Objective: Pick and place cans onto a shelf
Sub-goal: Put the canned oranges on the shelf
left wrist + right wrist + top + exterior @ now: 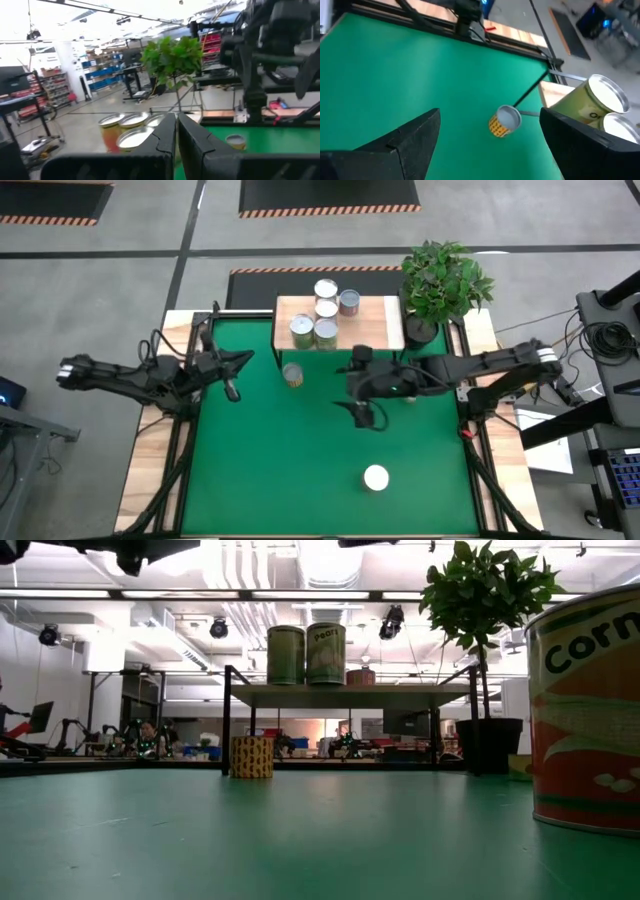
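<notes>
Several cans [325,310] stand upright on the small wooden shelf [382,330] at the table's far edge. A yellow-labelled can [292,374] stands on the green table by the shelf's front left leg, and shows in the right wrist view as a can [504,121]. Another can [376,478], a corn can [585,710], stands near the front edge. My right gripper [362,414] hangs open above mid-table, right of the yellow can, with nothing between its fingers [415,135]. My left gripper [232,390] is shut and holds nothing, at the table's left.
A potted plant [445,280] stands at the shelf's right end. Wooden margins [150,470] and black frame rails run along both sides of the green mat. The right arm [270,45] shows in the left wrist view, above the table.
</notes>
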`<action>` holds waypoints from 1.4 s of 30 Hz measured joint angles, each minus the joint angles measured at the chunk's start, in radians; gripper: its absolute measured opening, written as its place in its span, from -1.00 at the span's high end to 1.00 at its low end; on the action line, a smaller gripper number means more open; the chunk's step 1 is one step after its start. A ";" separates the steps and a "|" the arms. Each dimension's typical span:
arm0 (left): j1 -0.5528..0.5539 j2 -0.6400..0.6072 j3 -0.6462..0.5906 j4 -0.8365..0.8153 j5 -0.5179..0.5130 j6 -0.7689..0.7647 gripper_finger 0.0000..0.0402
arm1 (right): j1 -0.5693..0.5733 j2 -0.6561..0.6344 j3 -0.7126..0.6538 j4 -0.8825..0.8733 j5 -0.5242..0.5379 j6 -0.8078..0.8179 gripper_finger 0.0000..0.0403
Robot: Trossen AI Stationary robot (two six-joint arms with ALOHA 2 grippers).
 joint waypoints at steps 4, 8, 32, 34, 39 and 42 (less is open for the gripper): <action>0.000 0.077 0.000 0.096 0.008 -0.024 1.00 | 0.020 -0.103 -0.177 0.128 0.000 -0.018 -0.62; 0.000 0.178 0.000 0.203 0.009 -0.070 1.00 | 0.035 -0.205 -0.316 0.255 0.001 -0.073 -0.62; 0.281 0.733 0.634 -0.596 -0.084 -0.144 1.00 | 0.037 -0.418 -0.472 0.314 -0.001 -0.174 -0.62; 0.306 0.741 0.639 -0.601 -0.083 -0.135 1.00 | 0.037 -0.418 -0.472 0.315 -0.001 -0.174 -0.62; 0.349 0.744 0.630 -0.606 -0.083 -0.108 1.00 | 0.037 -0.418 -0.472 0.309 -0.001 -0.165 -0.62; 0.362 0.742 0.630 -0.605 -0.083 -0.094 1.00 | 0.037 -0.418 -0.472 0.310 -0.001 -0.164 -0.62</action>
